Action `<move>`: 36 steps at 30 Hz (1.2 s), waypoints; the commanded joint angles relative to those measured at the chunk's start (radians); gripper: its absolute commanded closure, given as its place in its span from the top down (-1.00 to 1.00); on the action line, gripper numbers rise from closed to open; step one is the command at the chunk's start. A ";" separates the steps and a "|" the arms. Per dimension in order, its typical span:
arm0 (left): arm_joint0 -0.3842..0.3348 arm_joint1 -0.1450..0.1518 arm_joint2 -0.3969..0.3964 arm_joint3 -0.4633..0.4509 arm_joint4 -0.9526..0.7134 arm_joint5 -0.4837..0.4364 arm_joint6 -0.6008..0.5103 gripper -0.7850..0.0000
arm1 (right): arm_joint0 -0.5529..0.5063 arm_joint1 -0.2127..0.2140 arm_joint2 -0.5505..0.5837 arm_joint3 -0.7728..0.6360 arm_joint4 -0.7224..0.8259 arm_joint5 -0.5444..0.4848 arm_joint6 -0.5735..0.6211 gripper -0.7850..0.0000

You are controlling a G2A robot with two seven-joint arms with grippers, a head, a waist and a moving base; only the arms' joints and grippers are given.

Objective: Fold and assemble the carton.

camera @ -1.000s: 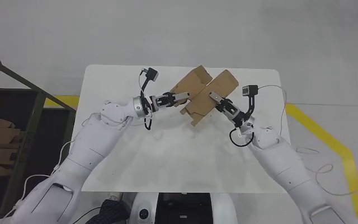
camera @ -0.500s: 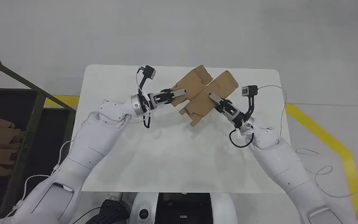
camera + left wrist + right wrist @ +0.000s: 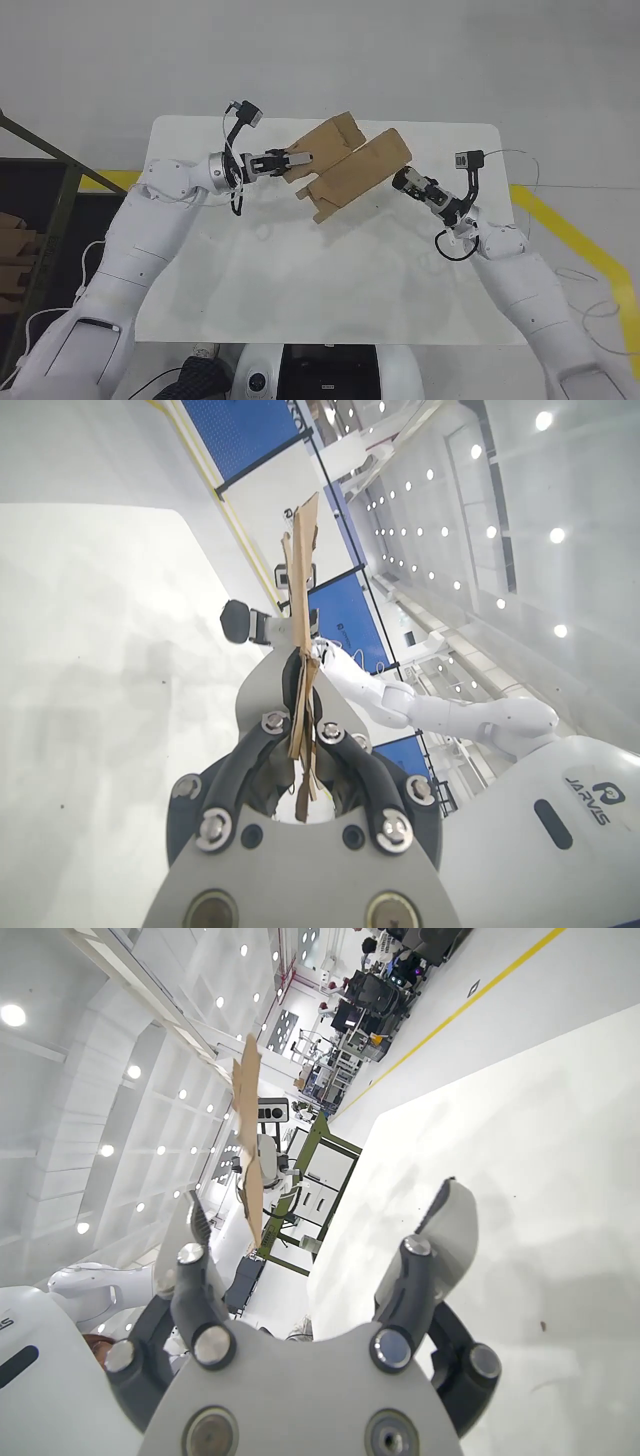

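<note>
Pinches the left gripper [image 3: 300,662] tight on one edge of the carton [image 3: 302,565], with the cardboard layers sandwiched between the dark fingers [image 3: 287,670]. Holds that carton [image 3: 350,165] flat and unfolded over the far middle of the white table [image 3: 300,290], slanting from the left gripper [image 3: 298,159] toward the right gripper [image 3: 402,180]. Spreads the right gripper [image 3: 322,1208] wide with nothing between its fingers, near the carton's other end but apart from it. Shows the carton [image 3: 248,1138] edge-on from the right wrist, thin and upright ahead of those spread fingers. Beyond the table: grey floor, a yellow line [image 3: 560,226] on the right arm's side, a dark rack [image 3: 40,220] on the left arm's side.
</note>
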 commanded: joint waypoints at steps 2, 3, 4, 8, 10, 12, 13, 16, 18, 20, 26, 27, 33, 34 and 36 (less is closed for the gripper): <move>-0.025 0.008 -0.016 0.018 0.008 0.026 -0.085 -1.00 | 0.002 0.007 0.014 0.009 0.006 -0.025 0.067 1.00; -0.029 0.009 -0.017 0.022 -0.022 0.045 -0.115 -1.00 | 0.006 0.009 0.016 0.014 0.000 -0.028 0.094 1.00; -0.039 0.011 -0.022 0.028 -0.033 0.060 -0.140 -1.00 | 0.011 0.011 0.022 0.025 -0.006 -0.030 0.108 1.00; -0.068 0.017 -0.019 0.052 -0.008 0.099 -0.227 -1.00 | 0.031 0.010 0.020 0.075 0.014 -0.012 0.155 1.00; -0.079 0.018 -0.011 0.062 -0.021 0.117 -0.283 -1.00 | 0.047 0.007 0.008 0.091 0.032 -0.008 0.207 1.00; -0.090 0.018 -0.001 0.071 -0.025 0.129 -0.336 -1.00 | 0.064 0.004 -0.008 0.098 0.041 -0.003 0.255 1.00; -0.094 0.019 0.004 0.075 -0.022 0.133 -0.351 -1.00 | 0.070 0.003 -0.019 0.093 0.046 0.007 0.266 1.00; -0.103 0.019 0.025 0.072 -0.012 0.150 -0.368 -1.00 | 0.085 0.004 -0.052 0.067 0.025 0.030 0.288 1.00; -0.108 0.018 0.038 0.068 -0.009 0.155 -0.373 -1.00 | 0.092 0.007 -0.078 0.049 0.004 0.044 0.302 1.00; -0.111 0.018 0.049 0.069 -0.012 0.153 -0.371 -1.00 | 0.096 0.010 -0.101 0.034 -0.003 0.049 0.307 1.00; -0.123 0.016 0.087 0.067 -0.024 0.149 -0.367 -1.00 | 0.106 0.020 -0.158 0.011 0.019 0.051 0.309 1.00; -0.125 0.015 0.093 0.069 -0.025 0.147 -0.365 -1.00 | 0.107 0.021 -0.168 0.006 0.023 0.050 0.309 1.00; -0.140 0.012 0.128 0.083 -0.019 0.135 -0.353 -1.00 | 0.119 0.037 -0.221 -0.015 0.039 0.039 0.297 0.95; -0.143 0.012 0.132 0.086 -0.019 0.133 -0.351 -1.00 | 0.123 0.040 -0.230 -0.016 0.035 0.036 0.294 0.87; -0.148 0.012 0.138 0.090 -0.020 0.130 -0.349 -1.00 | 0.131 0.048 -0.248 -0.022 0.017 0.024 0.283 0.78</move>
